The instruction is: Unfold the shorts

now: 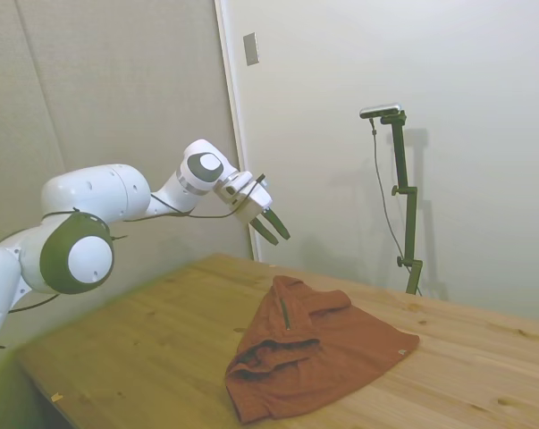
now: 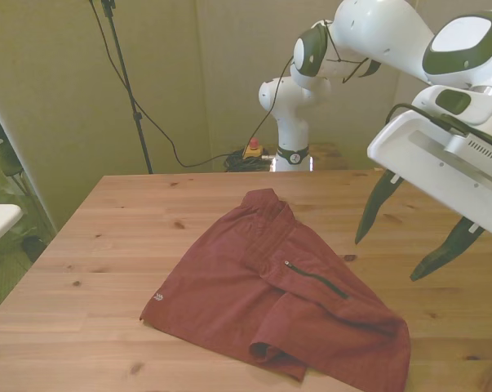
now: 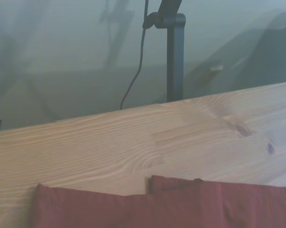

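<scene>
a: where's the gripper (image 1: 274, 231)?
b: up in the air above the wooden table (image 2: 107, 245), fingers spread wide, nothing between them. it hangs clear of the cloth.
a: and the shorts (image 2: 282, 294)?
b: lying on the table, partly folded, one flap doubled over along the dark zipper line (image 2: 315, 278). in the front view they run from the middle of the table toward its near edge at the front view's right. a small pale tag (image 1: 400, 352) sits at the hem.
a: wrist view?
b: just a strip of the shorts (image 3: 157, 204) against bare wood.
</scene>
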You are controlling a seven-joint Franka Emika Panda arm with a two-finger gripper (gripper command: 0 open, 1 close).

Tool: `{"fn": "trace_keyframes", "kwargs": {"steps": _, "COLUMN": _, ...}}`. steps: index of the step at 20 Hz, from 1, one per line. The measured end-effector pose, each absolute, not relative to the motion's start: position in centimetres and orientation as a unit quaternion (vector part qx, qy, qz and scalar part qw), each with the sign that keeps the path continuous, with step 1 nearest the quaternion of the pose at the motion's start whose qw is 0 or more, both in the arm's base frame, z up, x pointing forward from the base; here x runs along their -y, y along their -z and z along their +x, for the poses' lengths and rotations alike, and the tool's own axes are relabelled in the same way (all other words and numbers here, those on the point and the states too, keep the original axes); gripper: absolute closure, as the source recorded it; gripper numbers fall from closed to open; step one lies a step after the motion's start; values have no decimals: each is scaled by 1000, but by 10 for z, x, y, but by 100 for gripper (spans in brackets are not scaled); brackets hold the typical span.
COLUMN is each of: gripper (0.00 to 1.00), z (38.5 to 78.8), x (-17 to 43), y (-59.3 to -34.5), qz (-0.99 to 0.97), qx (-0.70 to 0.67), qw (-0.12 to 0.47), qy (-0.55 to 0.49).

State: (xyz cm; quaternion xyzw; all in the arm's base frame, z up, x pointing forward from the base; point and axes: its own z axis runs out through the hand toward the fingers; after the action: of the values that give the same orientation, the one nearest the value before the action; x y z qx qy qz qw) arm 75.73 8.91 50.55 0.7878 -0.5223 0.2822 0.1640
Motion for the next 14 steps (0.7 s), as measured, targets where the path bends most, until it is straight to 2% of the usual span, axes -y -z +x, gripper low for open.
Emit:
{"fn": "trace_keyframes", "kwargs": {"steps": 7, "gripper": 0, "z": 724, "x": -53, "y": -508, "qz": 804, "qx": 516, "qw": 149, "qy": -255}}
{"fn": "trace_keyframes", "kwargs": {"steps": 8, "gripper": 0, "z": 702, "x": -32, "y": -508, "qz": 812, "qx": 512, "qw": 147, "qy": -240}}
{"fn": "trace_keyframes", "kwargs": {"steps": 10, "gripper": 0, "z": 693, "x": -28, "y": -500, "qz": 823, "qx": 496, "qw": 142, "qy": -238}}
{"fn": "trace_keyframes", "kwargs": {"steps": 14, "gripper": 0, "z": 662, "x": 7, "y": -500, "qz": 861, "qx": 453, "qw": 92, "qy": -211}}
